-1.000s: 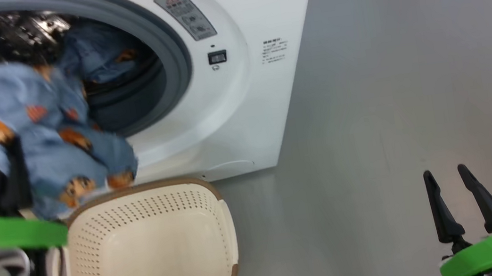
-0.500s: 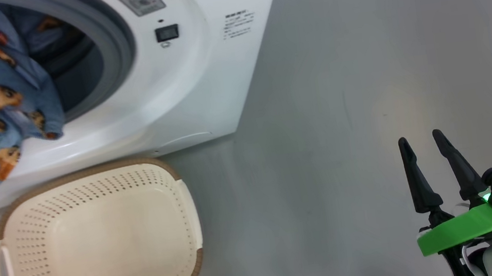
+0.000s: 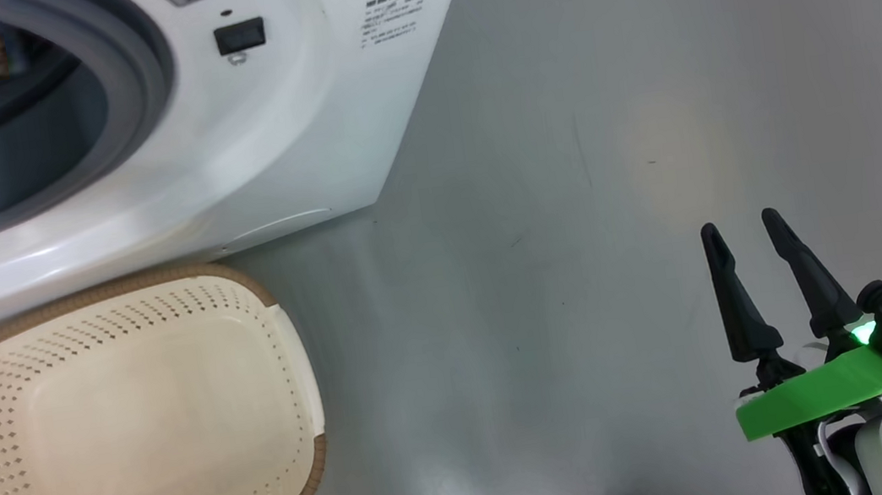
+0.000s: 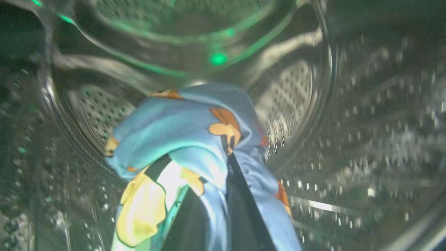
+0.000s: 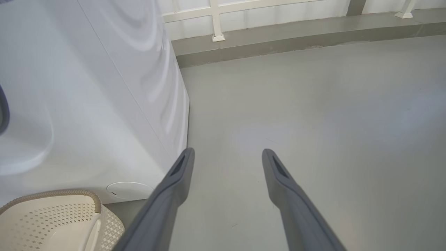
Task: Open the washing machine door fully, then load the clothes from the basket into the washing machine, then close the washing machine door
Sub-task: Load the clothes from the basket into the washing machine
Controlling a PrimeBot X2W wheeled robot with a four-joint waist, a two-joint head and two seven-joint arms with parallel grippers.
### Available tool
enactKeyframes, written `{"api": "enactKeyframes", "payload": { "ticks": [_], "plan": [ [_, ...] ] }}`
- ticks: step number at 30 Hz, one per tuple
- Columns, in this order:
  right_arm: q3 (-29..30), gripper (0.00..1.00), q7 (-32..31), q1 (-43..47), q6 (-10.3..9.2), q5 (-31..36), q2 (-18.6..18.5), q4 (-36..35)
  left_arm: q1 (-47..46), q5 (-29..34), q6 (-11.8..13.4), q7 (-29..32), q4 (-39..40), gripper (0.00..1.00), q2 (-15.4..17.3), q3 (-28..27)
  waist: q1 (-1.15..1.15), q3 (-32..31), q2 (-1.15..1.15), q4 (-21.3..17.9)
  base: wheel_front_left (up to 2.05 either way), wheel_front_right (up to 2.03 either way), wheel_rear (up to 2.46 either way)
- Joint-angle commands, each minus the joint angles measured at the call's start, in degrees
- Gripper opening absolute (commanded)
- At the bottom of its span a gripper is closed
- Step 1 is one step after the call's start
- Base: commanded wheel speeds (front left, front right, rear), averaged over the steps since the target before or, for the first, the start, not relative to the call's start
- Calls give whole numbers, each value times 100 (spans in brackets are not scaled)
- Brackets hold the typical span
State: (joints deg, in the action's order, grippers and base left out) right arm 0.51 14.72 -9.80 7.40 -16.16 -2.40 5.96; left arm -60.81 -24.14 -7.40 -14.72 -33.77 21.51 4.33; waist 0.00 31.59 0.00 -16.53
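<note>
Inside the washing machine (image 3: 289, 131), deep in its perforated steel drum (image 4: 366, 122), the left gripper (image 4: 212, 181) has its jaws clamped on the clothes (image 4: 181, 129), a bunched light blue garment printed with orange-brown bears. The view there is smeared, so I cannot tell how much fabric sits between the jaws. From the head view, a scrap of the same blue cloth shows at the drum's mouth. The basket (image 3: 125, 434) stands on the floor (image 3: 568, 179) just beside the machine's front, its pale solid bottom showing. Well off to the right, the right gripper (image 3: 739, 224) hangs above the floor, jaws wide apart.
</note>
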Motion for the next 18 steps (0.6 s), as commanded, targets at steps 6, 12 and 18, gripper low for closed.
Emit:
{"api": "enactKeyframes", "payload": {
  "ticks": [6, 12, 18],
  "plan": [
    [-171, 100, 28, -102, 9, -40, -48, -99, 179, -79, -9, -28, -656, 100, 243, 234, 0, -15, 0, 56, 0, 0, 0],
    [-164, 100, 28, -118, 9, -16, -48, -90, 222, -205, -9, -28, -829, 100, 229, 337, 0, -59, 0, 118, 0, 0, 0],
    [-160, 100, 28, -129, 9, 29, -48, -86, 482, -242, -9, -28, -769, 100, 72, 303, 0, -165, 0, 209, 0, 0, 0]
  ]
}}
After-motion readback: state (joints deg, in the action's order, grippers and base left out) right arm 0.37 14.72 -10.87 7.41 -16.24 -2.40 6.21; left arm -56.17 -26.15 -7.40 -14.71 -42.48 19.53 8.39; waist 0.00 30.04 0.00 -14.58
